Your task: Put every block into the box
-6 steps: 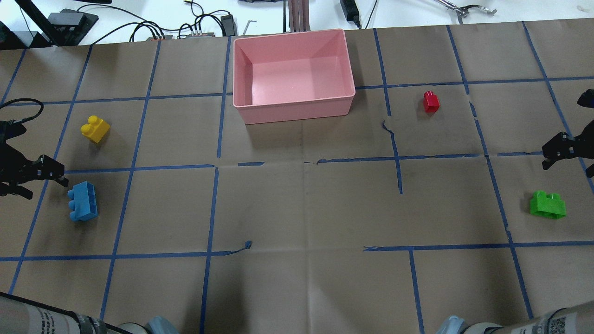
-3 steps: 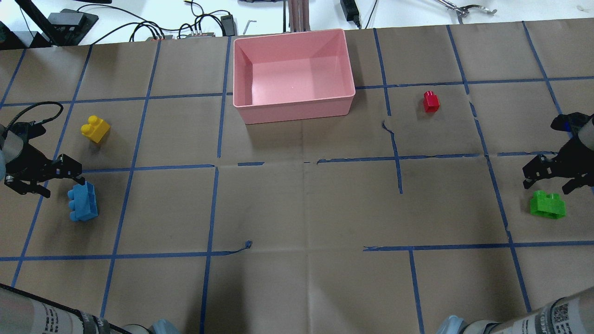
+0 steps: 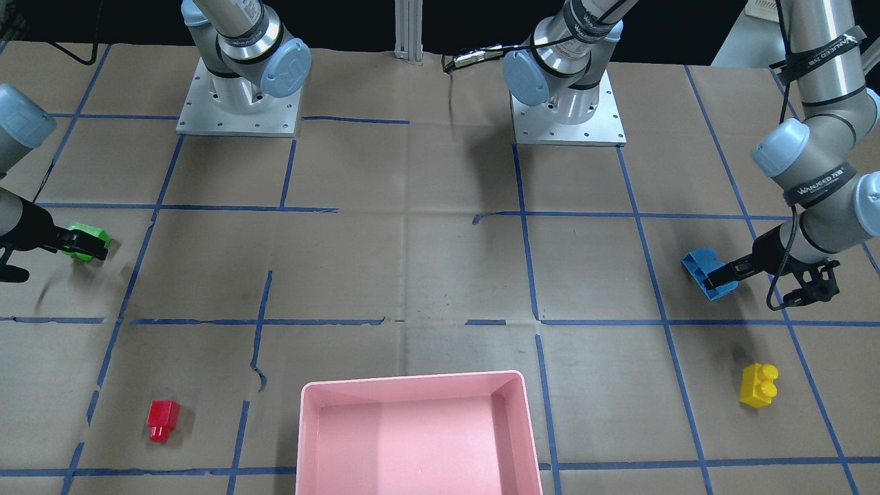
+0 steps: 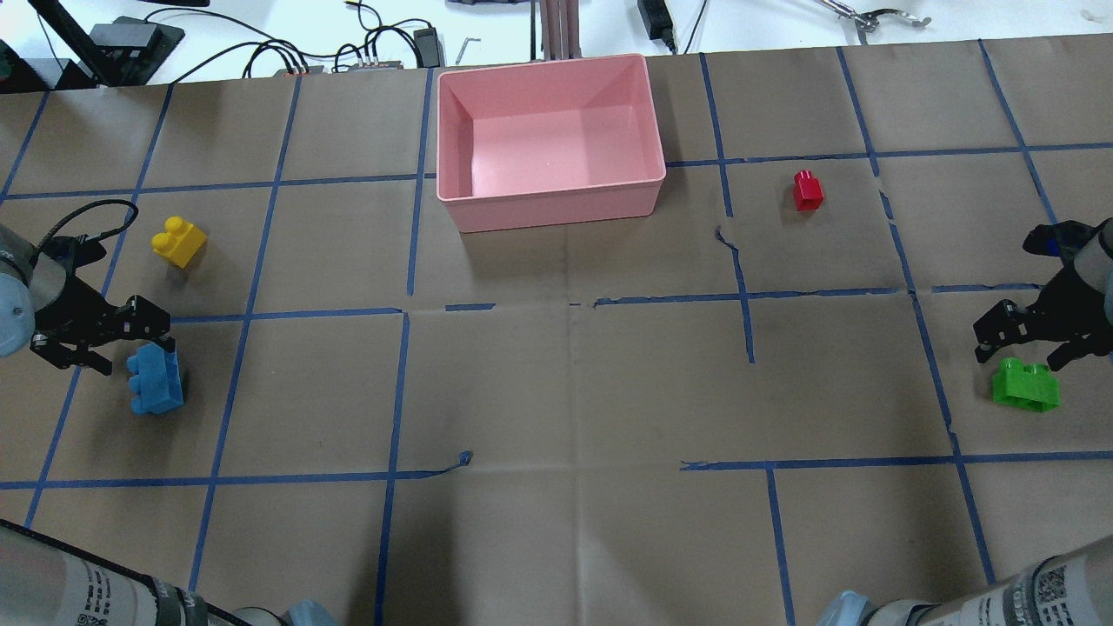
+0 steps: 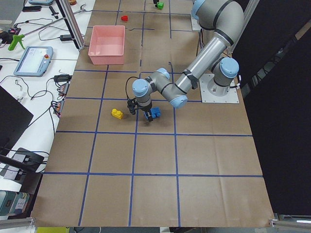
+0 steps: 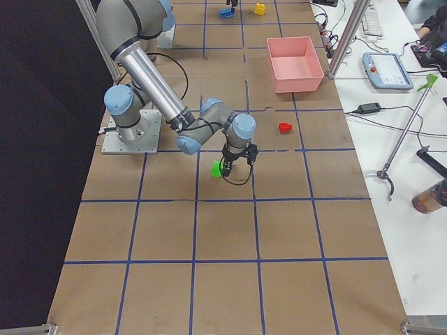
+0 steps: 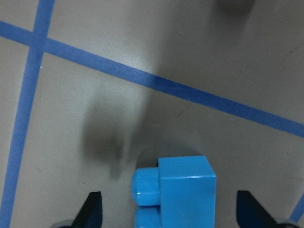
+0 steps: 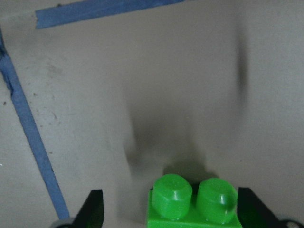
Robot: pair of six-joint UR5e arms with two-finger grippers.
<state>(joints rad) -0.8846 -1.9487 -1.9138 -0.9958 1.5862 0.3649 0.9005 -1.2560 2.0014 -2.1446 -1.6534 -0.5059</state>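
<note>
I see the left pincer (image 4: 122, 341), jaws parted, over the blue block (image 4: 155, 382); the right pincer (image 4: 1026, 345), jaws parted, over the green block (image 4: 1026, 387); both well apart from the box (image 4: 552, 187).

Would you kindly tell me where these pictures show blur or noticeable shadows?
Right wrist view: streaky, smeared shadows on the paper above the green block. Left wrist view: a soft shadow lies left of the blue block. Overhead view: sharp and evenly lit.
</note>
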